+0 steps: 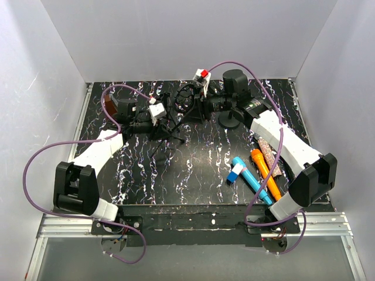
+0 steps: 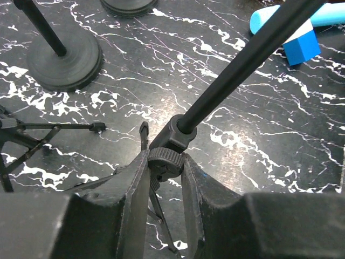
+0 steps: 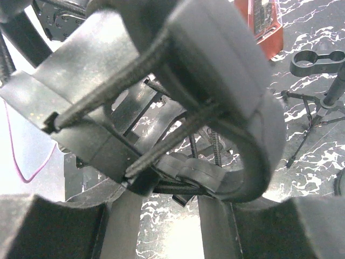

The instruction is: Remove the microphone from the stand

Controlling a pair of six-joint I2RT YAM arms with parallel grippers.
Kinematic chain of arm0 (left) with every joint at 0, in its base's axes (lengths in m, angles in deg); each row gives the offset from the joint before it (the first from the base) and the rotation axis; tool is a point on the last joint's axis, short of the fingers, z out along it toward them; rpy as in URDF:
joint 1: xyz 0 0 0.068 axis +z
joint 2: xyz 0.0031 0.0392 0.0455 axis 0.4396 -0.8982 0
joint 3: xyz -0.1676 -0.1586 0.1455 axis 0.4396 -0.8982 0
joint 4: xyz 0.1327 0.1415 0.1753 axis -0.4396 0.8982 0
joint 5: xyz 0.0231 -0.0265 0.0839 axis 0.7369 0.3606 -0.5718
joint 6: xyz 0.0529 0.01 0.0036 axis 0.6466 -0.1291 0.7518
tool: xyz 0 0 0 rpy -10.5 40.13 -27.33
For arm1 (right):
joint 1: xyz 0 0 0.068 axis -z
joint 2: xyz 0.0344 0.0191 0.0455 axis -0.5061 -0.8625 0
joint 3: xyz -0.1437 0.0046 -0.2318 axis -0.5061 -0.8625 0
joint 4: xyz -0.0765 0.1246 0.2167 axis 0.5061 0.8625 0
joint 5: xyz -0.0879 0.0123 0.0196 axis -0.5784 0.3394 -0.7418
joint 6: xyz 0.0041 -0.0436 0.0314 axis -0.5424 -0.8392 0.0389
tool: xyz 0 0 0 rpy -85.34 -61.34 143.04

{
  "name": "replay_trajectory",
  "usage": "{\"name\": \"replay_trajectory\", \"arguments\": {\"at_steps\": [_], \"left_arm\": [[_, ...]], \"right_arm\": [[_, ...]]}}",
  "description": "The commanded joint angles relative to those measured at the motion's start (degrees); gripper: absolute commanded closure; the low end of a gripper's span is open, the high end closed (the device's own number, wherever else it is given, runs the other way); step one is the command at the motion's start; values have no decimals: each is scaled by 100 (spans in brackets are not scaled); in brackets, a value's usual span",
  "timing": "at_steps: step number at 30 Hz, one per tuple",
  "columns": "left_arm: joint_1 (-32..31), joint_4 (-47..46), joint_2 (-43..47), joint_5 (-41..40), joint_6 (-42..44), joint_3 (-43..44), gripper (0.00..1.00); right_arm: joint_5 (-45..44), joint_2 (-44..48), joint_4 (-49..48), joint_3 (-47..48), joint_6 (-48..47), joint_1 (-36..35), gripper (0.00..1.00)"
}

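Your left hand (image 2: 164,181): was clamped on stand (image 2: 242,59) at knurled collar (image 2: 164,158); pole rose up-right from fingers. Your right hand (image 3: 161,216): was closed on shock mount (image 3: 215,81), elastic cords just above fingers. Microphone: could not be told apart from mount. Desk (image 2: 259,162) lay beneath left hand.

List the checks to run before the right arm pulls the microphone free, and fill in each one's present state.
1. Left gripper clamped on the stand's knurled collar: ok.
2. Right gripper fingers flanking the shock mount: ok.
3. Right gripper's hold firm: cannot tell.
4. Microphone's seat in the mount: cannot tell, the close view is too cluttered.
5. Round-base stand apart from the tripod legs: ok.
6. Blue microphone and orange microphone lying off to the right, not under the mount: ok.
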Motion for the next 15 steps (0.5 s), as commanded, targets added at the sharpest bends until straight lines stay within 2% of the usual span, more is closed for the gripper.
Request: {"name": "replay_trajectory", "arguments": {"at_steps": [1, 5, 8, 11, 13, 15], "left_arm": [[-21, -99, 126, 645, -684, 528, 98], [-188, 163, 249, 558, -1334, 616, 100], [-425, 375, 284, 479, -2177, 669, 100], [-698, 279, 319, 172, -3546, 572, 100], [-725, -167, 416, -39, -4627, 327, 100], [-690, -117, 425, -67, -5157, 273, 100]], "right_arm": [[128, -75, 377, 0, 84, -13, 99], [172, -31, 508, 78, -162, -21, 99], [207, -13, 728, 201, -653, -30, 99], [181, 31, 1009, 281, -1277, -74, 99], [172, 83, 1176, 298, -1673, -92, 99], [163, 145, 1308, 290, -1998, -127, 99]]}}
